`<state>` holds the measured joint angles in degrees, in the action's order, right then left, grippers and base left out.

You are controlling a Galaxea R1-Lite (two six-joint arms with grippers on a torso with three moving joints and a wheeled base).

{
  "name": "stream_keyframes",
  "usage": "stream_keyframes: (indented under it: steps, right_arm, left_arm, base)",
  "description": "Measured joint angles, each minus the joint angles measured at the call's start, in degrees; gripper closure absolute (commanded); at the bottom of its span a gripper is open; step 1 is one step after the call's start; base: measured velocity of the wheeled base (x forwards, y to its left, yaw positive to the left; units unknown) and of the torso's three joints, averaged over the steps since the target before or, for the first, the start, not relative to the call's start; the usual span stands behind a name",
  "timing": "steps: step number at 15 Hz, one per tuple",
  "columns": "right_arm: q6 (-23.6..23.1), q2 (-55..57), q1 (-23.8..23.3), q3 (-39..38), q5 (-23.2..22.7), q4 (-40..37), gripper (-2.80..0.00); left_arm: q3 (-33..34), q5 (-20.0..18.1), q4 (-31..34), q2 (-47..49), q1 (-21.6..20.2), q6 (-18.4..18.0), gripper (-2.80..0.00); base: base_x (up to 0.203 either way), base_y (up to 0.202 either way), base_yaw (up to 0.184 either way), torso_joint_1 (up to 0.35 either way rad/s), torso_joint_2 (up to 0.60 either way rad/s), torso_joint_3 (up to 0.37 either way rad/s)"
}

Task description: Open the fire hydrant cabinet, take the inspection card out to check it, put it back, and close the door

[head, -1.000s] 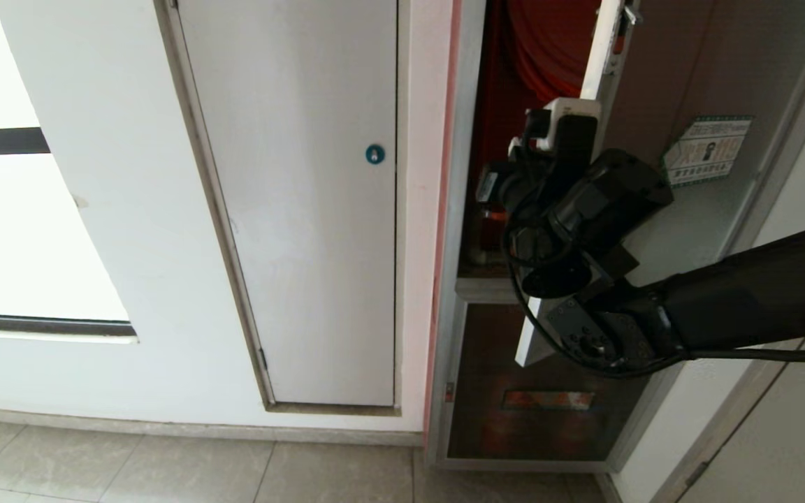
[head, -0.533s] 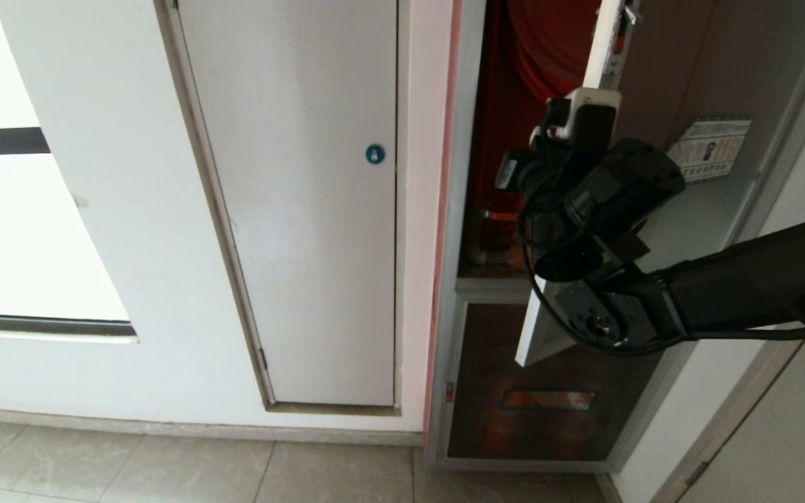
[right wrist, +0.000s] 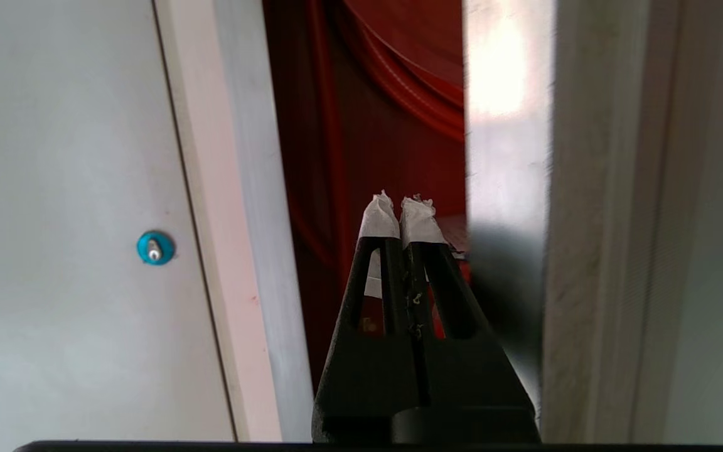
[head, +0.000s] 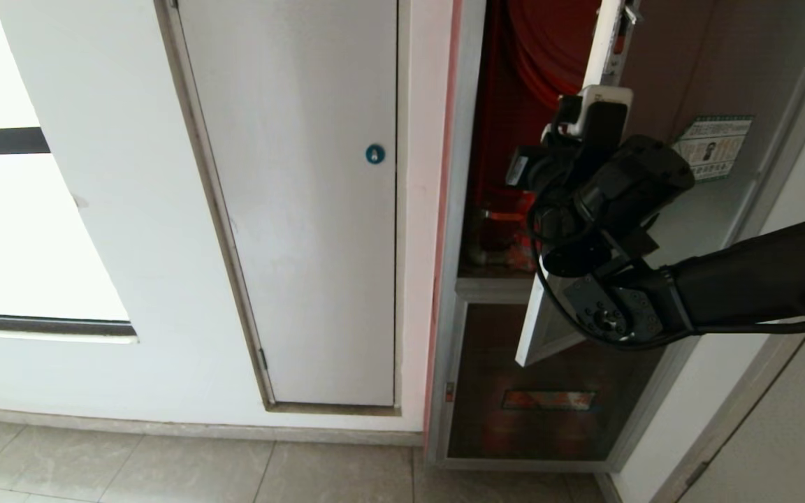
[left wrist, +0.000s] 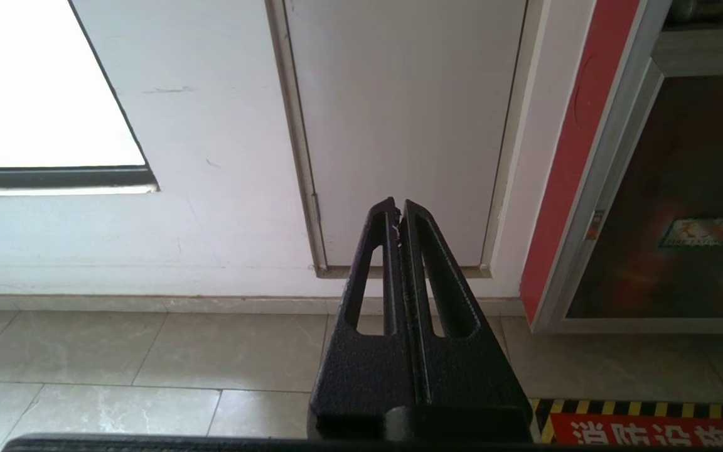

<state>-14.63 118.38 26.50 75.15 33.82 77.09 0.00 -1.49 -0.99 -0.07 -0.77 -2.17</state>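
Fire hydrant cabinet (head: 453,230): tall silver-framed unit set in the wall, right of a plain white door (head: 305,209) with a round blue lock (head: 374,154). Long axis vertical. Red interior and red hose reel (head: 549,49) exposed.

Door (head: 717,77): upper tinted-glass leaf, long axis vertical, standing part-open; free edge (head: 602,49) points out toward the robot, hinge side at right. Green-edged sticker (head: 713,149) on the glass.

Lower glass panel (head: 549,412): closed, small orange label (head: 548,399).

Right gripper (right wrist: 402,216): fingers pressed together, tips taped white, empty, just beside the door's free edge, aimed into the gap.

Left gripper (left wrist: 398,213): fingers pressed together, empty, low over the tiled floor (left wrist: 148,351), facing the white door.
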Motion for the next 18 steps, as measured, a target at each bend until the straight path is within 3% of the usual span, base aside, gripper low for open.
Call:
stream_keyframes:
  steps: [18]
  right_arm:
    - [0.05,-12.05,-1.51,-14.00,3.64,-0.46,0.00]
  left_arm:
    - [0.00,0.01,-0.02,0.00,0.00,-0.02,0.00]
  base:
    - [0.000,0.000,0.000,0.000,0.00,0.000]
